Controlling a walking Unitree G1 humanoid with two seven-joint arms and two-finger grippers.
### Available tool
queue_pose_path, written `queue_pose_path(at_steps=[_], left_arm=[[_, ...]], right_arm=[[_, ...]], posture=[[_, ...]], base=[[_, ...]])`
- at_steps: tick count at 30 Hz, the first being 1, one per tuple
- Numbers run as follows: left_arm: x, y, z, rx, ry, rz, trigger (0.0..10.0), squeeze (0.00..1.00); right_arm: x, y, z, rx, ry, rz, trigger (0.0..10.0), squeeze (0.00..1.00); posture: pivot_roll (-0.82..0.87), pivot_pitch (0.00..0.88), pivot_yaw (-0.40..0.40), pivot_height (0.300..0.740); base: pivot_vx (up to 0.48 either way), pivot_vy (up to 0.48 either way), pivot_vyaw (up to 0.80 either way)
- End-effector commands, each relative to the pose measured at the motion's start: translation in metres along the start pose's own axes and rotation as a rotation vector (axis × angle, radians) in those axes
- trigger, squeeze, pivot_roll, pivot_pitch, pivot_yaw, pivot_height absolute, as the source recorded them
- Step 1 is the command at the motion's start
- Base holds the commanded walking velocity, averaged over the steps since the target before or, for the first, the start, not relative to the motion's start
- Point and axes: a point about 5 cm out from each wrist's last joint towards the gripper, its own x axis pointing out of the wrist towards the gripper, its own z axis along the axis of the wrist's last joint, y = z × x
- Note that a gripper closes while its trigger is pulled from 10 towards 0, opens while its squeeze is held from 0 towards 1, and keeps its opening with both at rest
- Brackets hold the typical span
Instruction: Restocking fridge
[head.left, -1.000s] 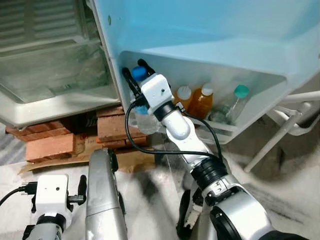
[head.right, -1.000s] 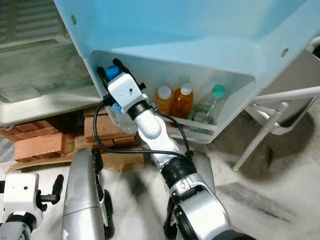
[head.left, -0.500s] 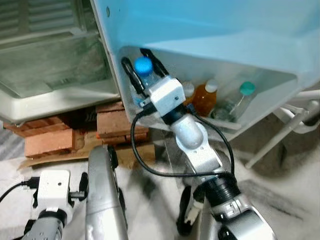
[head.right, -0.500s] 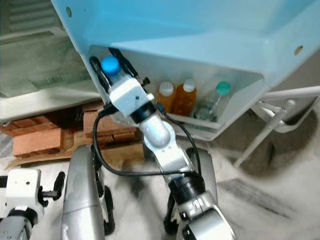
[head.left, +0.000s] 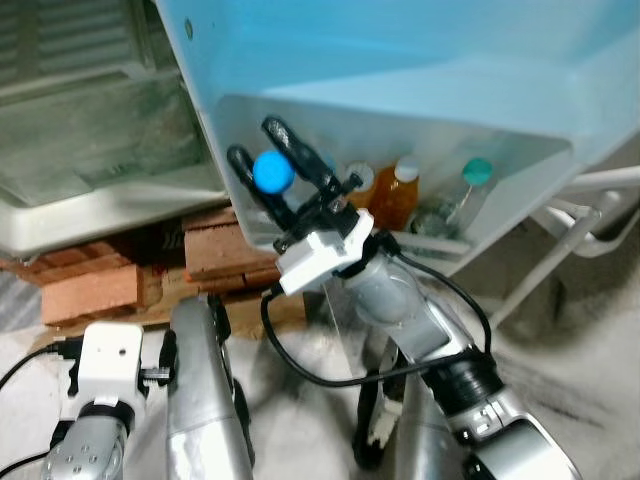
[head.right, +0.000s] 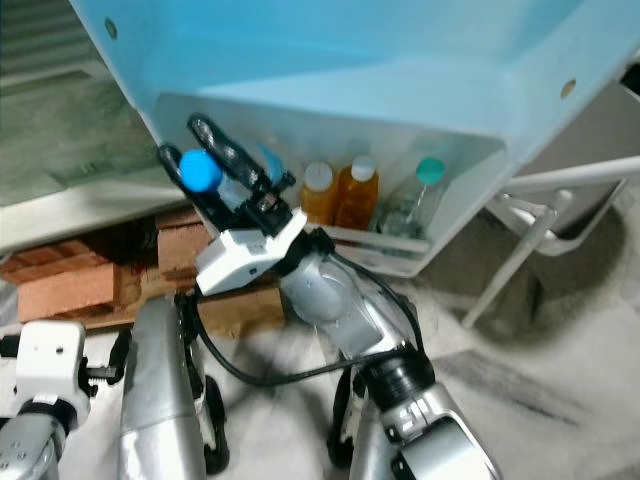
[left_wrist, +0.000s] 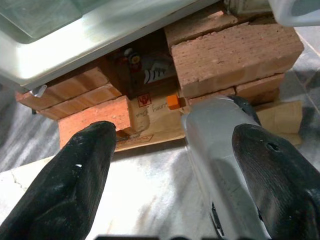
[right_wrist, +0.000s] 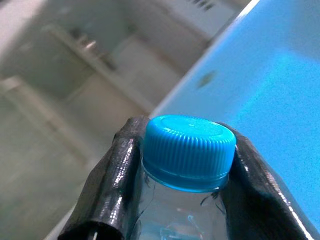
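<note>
My right gripper (head.left: 268, 172) is shut on a clear bottle with a blue cap (head.left: 272, 172), held tilted in front of the left end of the fridge door's lower shelf (head.left: 440, 245). Both black fingers (right_wrist: 107, 175) press the bottle's neck just under the cap (right_wrist: 189, 150). In the shelf stand two orange-juice bottles (head.left: 400, 195) and a clear bottle with a teal cap (head.left: 470, 180). My left gripper (left_wrist: 170, 165) hangs low over the floor, open and holding nothing.
The open fridge door (head.left: 400, 70) is light blue and leans over me. The fridge body (head.left: 90, 190) stands at the left on red bricks (head.left: 95, 290) and cardboard. A white metal rack (head.left: 590, 215) is at the right.
My right arm has lifted and tipped the blue-capped bottle so that its base swings in toward the shelf's left end. The head camera has shifted slightly.
</note>
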Motion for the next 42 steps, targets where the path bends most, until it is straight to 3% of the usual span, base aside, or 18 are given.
queue_pose_path(at_steps=[1, 5, 14, 20, 21, 23, 26, 28, 29, 38, 42], left_arm=[[-0.002, 0.003, -0.007, 0.017, 0.031, 0.016, 10.0, 0.0], [-0.006, 0.004, -0.006, 0.035, 0.025, 0.018, 10.0, 0.0], [-0.015, 0.004, -0.004, 0.051, 0.023, 0.011, 10.0, 0.0], [-0.017, 0.002, -0.005, 0.053, 0.032, 0.001, 10.0, 0.0], [-0.017, 0.002, -0.006, 0.053, 0.038, -0.003, 10.0, 0.0], [-0.017, 0.002, -0.006, 0.054, 0.04, -0.004, 10.0, 0.0], [-0.016, 0.003, -0.007, 0.056, 0.045, -0.005, 10.0, 0.0], [-0.014, 0.003, -0.007, 0.057, 0.049, -0.007, 10.0, 0.0], [-0.012, 0.003, -0.008, 0.057, 0.051, -0.008, 10.0, 0.0], [-0.002, 0.001, -0.009, 0.053, 0.054, -0.013, 10.0, 0.0], [0.008, 0.0, -0.01, 0.061, 0.047, -0.01, 10.0, 0.0]], right_arm=[[-0.012, 0.02, -0.002, 0.024, 0.016, 0.055, 10.0, 0.0], [-0.02, 0.041, -0.003, 0.045, 0.057, 0.065, 10.0, 0.0], [-0.018, 0.055, -0.005, 0.092, 0.087, 0.038, 10.0, 0.0], [-0.019, 0.052, -0.029, 0.139, 0.251, -0.029, 10.0, 0.0], [-0.019, 0.051, -0.04, 0.164, 0.332, -0.047, 10.0, 0.0], [-0.019, 0.051, -0.046, 0.185, 0.382, -0.045, 10.0, 0.0], [-0.021, 0.052, -0.061, 0.285, 0.52, -0.052, 10.0, 0.0], [-0.02, 0.052, -0.064, 0.318, 0.539, -0.041, 10.0, 0.0], [-0.02, 0.049, -0.068, 0.362, 0.57, -0.062, 10.0, 1.0], [-0.011, 0.033, -0.074, 0.412, 0.537, -0.077, 10.0, 1.0], [-0.003, 0.012, -0.073, 0.399, 0.459, -0.086, 10.0, 1.0]], posture=[[0.29, 0.308, -0.013, 0.461], [0.31, 0.322, -0.006, 0.461], [0.32, 0.351, -0.005, 0.461], [0.31, 0.357, -0.007, 0.461], [0.31, 0.358, -0.006, 0.461], [0.31, 0.358, -0.006, 0.461], [0.32, 0.349, -0.002, 0.461], [0.32, 0.342, -0.002, 0.461], [0.31, 0.336, -0.005, 0.461], [0.3, 0.303, -0.011, 0.461], [0.28, 0.263, -0.01, 0.461]], base=[[0.0, 0.0, 0.0], [0.0, 0.0, 0.0], [0.0, 0.0, 0.0], [0.0, 0.0, 0.0], [0.0, 0.0, 0.0], [0.0, 0.0, 0.0], [0.0, 0.0, 0.0], [0.0, 0.0, 0.0], [0.0, 0.0, 0.0], [0.0, 0.0, 0.0], [0.0, 0.0, 0.0]])
